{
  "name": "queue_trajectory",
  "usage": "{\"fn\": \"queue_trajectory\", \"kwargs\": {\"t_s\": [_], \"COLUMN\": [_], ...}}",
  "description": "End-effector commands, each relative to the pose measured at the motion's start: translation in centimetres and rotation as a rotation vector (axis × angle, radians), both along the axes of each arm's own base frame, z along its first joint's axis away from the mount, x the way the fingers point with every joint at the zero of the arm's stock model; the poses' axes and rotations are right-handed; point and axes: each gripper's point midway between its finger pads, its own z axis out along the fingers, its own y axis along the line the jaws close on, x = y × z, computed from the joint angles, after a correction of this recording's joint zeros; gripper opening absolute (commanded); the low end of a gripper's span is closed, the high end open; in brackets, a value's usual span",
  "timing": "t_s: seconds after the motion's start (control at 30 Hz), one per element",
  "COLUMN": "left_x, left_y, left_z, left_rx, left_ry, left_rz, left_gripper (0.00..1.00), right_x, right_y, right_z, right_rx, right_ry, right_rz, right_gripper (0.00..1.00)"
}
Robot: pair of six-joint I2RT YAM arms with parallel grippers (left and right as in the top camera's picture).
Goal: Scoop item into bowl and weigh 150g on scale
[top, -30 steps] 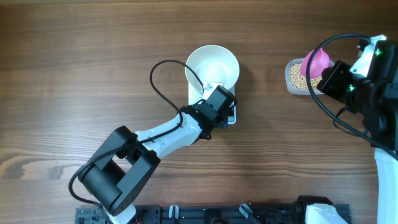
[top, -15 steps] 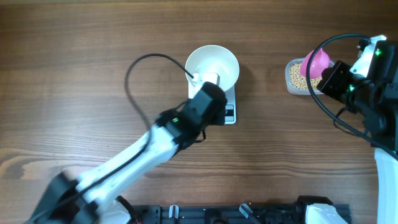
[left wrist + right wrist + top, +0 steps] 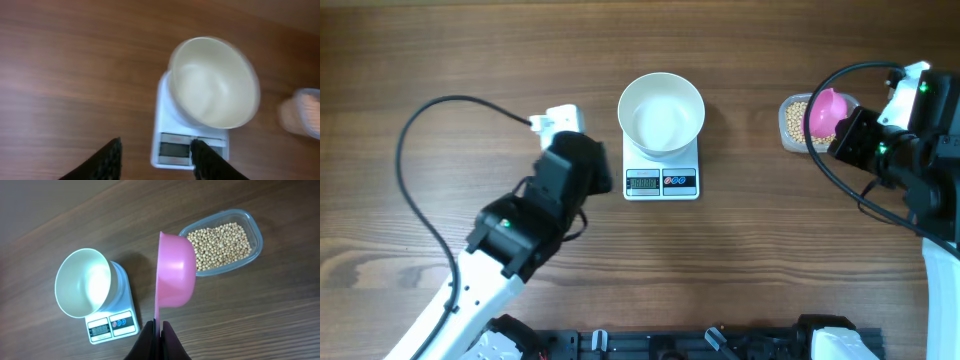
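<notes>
Risks, as being judged: beans being spilled on the table while being carried from the tub, well right of the scale, to the empty bowl being borne on the scale; the bowl being nudged off by the scoop; the target being overshot by a heaped pour. The scoop is being pinched by the right gripper over the tub. The left gripper is being held spread, empty, just left of the scale. The route is being blocked by nothing seen.

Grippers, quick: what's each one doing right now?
Left gripper: open, holding nothing.
Right gripper: closed on the pink scoop.
</notes>
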Motion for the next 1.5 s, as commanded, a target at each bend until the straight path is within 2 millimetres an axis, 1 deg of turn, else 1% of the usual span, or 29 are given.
{"fn": "queue_trajectory", "kwargs": {"t_s": [0.0,0.03,0.2,0.27,0.33,0.7,0.87,0.93,1.07,1.23,1.47], "left_x": [0.4,0.4,0.5,0.1,-0.4,-0.5,-0.5,-0.5,-0.5,-0.5,-0.5], "left_y": [3.7,4.2,6.2,6.8,7.1,7.1,7.1,7.1,7.1,7.1,7.1], "left_z": [-0.6,-0.7,-1.1,-1.5,-2.0,-2.1,-2.1,-2.1,-2.1,-2.1,-2.1], "left_rx": [0.045,0.048,0.061,0.073,0.089,0.091,0.091,0.092,0.091,0.091,0.091], "left_ry": [0.030,0.035,0.059,0.082,0.113,0.118,0.118,0.118,0.118,0.119,0.118], "left_rz": [0.113,0.128,0.188,0.199,0.201,0.201,0.201,0.201,0.201,0.201,0.201], "left_gripper": [0.84,1.00,1.00,1.00,1.00,1.00,1.00,1.00,1.00,1.00,1.00], "right_x": [0.6,0.8,1.4,1.5,1.7,2.1,1.5,1.7,2.8,4.2,5.8], "right_y": [-0.4,-0.4,-0.4,-0.5,-0.5,-0.5,-0.5,-0.5,-0.6,-0.6,-0.7], "right_z": [0.9,1.1,1.7,1.8,1.9,1.4,0.5,0.4,0.1,-0.8,-1.0], "right_rx": [-0.053,-0.064,-0.148,-0.191,-0.201,-0.195,-0.189,-0.189,-0.188,-0.185,-0.150], "right_ry": [-0.045,-0.057,-0.097,-0.108,-0.118,-0.100,-0.055,-0.052,-0.055,-0.037,-0.056], "right_rz": [0.028,0.040,0.123,0.167,0.176,0.174,0.178,0.178,0.176,0.177,0.133], "right_gripper": [0.04,0.04,0.04,0.04,0.04,0.04,0.04,0.04,0.04,0.04,0.04]}}
